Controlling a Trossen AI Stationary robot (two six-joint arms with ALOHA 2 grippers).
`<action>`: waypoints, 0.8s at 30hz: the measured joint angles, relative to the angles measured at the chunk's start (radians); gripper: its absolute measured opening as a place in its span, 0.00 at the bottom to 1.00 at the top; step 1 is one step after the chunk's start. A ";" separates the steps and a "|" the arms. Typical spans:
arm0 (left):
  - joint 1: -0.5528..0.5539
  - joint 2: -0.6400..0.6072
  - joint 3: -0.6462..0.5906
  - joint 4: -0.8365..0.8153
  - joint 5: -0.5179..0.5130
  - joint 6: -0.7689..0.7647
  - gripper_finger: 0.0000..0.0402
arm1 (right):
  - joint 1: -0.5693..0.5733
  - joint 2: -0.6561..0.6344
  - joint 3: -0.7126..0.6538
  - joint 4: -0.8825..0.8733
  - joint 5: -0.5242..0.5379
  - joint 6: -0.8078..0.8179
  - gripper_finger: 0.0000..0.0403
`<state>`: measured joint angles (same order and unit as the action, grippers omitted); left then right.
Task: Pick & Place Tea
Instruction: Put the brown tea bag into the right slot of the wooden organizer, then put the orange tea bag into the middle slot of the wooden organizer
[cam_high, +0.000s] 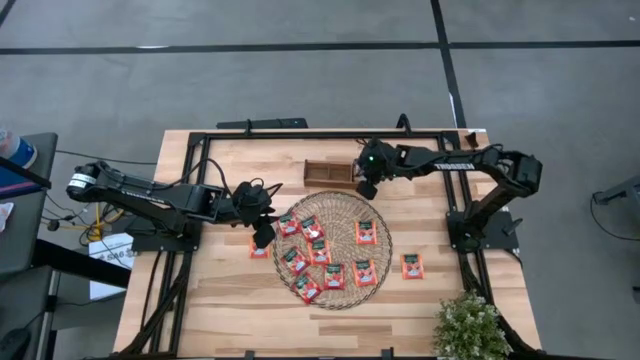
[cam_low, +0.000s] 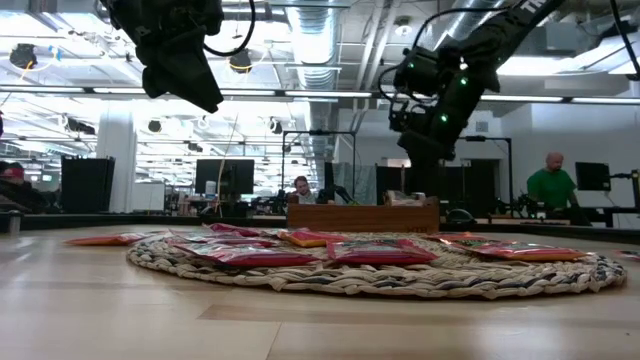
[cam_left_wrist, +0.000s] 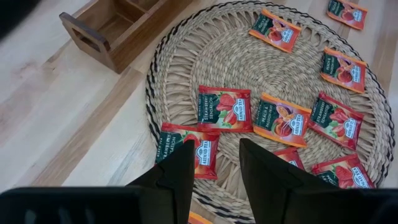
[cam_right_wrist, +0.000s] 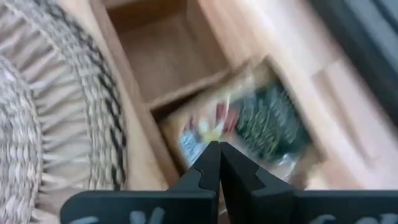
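Your left gripper (cam_left_wrist: 214, 177) hangs with fingers parted, empty, over the woven mat (cam_high: 335, 208), where flat red-orange tea sachets (cam_left_wrist: 224, 109) with dark labels lie scattered at mixed angles. Your right gripper (cam_right_wrist: 216, 163) is pinched closed above the wooden tray (cam_high: 326, 171), where one sachet (cam_right_wrist: 261, 124) lies tilted in a compartment.

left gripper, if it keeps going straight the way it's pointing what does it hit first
Most likely the red tea sachet at the near edge of the woven mat. In the left wrist view it lies just beyond the open left gripper, partly behind one finger. The gripper's height above it is unclear.
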<state>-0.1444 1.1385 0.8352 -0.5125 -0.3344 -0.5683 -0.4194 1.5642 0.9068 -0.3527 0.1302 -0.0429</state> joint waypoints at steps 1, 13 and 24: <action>0.000 0.000 0.000 0.000 0.000 0.002 0.29 | 0.000 0.000 0.016 -0.004 0.001 -0.010 0.00; 0.000 0.000 0.000 0.000 0.000 0.023 0.29 | -0.009 -0.002 0.047 -0.007 -0.026 -0.002 0.00; 0.000 0.000 0.000 -0.034 0.000 0.039 0.29 | 0.113 -0.132 0.048 -0.165 -0.131 -0.018 0.00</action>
<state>-0.1444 1.1385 0.8352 -0.5465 -0.3344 -0.5298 -0.3065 1.4327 0.9546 -0.5175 -0.0010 -0.0613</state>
